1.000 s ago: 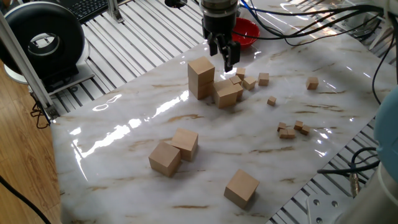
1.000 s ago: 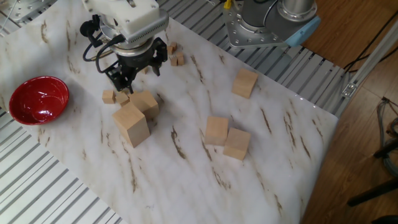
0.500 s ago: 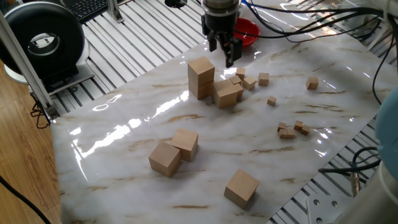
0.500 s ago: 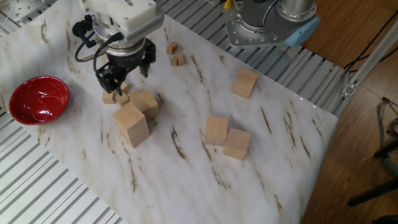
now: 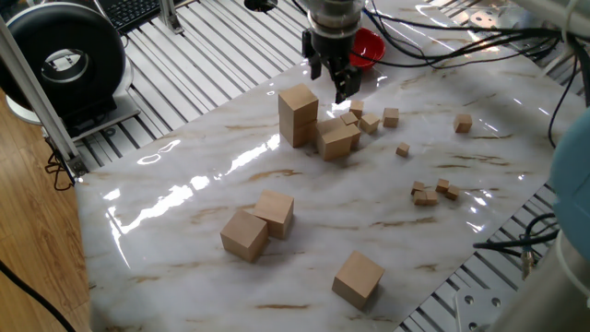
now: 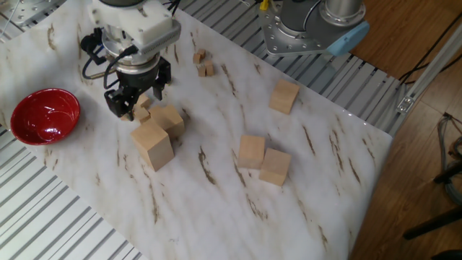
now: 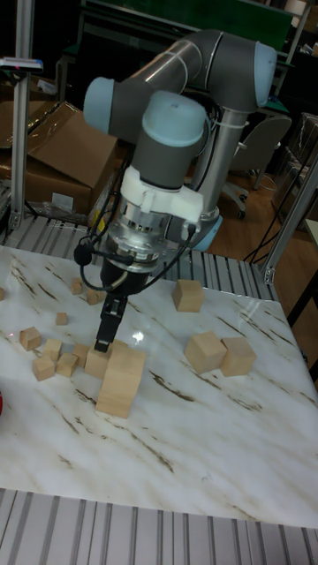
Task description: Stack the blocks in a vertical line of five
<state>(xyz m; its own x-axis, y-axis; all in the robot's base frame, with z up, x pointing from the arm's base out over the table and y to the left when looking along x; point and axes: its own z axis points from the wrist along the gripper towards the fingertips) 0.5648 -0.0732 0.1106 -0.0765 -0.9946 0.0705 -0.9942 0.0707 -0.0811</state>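
Note:
A stack of two blocks (image 5: 298,115) stands near the far side of the marble table; the stack (image 6: 152,144) also appears in the tall fixed view (image 7: 121,381). A third block (image 5: 337,140) rests against its right side. Two blocks (image 5: 274,212) (image 5: 244,234) touch each other mid-table, and a single block (image 5: 358,278) lies by the front edge. My gripper (image 5: 334,79) hangs open and empty just behind the stack, on the bowl's side. The other fixed view shows the gripper (image 6: 130,101) above some tiny cubes.
A red bowl (image 5: 365,46) sits behind the gripper at the table's far edge. Tiny wooden cubes lie in clusters (image 5: 367,120) (image 5: 430,192), with one apart (image 5: 463,122). Cables trail at the right, and a black round device (image 5: 64,60) stands at the far left.
The open gripper has come lower, closer to the tiny cubes near the stack. No block has moved.

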